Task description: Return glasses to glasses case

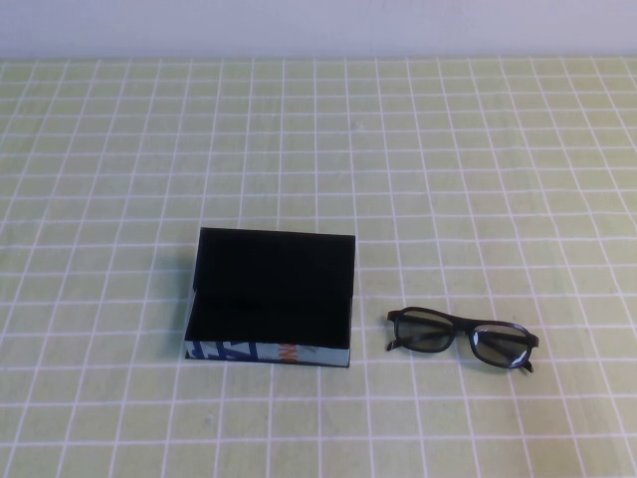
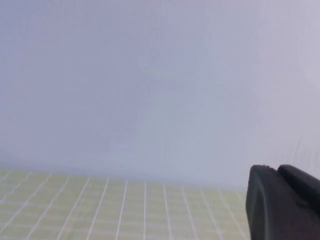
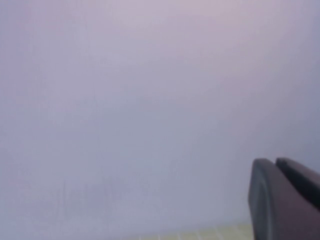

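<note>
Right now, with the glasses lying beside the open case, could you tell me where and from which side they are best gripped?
Probably at the bridge of the glasses, coming straight down from above: they lie flat on the checked tablecloth, right of the open glasses case, and the frame is thinnest there. The right gripper, shut, and the left gripper are both moving, facing the wall, out of the high view.

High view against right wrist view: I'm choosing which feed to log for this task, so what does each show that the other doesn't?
Only the high view shows the glasses case, lid open, and the glasses lying apart on its right; neither arm appears there. Only the right wrist view shows the right gripper, shut, aimed at a blank pale wall. The left gripper shows in neither. Both share the green checked tablecloth, a mere sliver in the wrist view.
</note>
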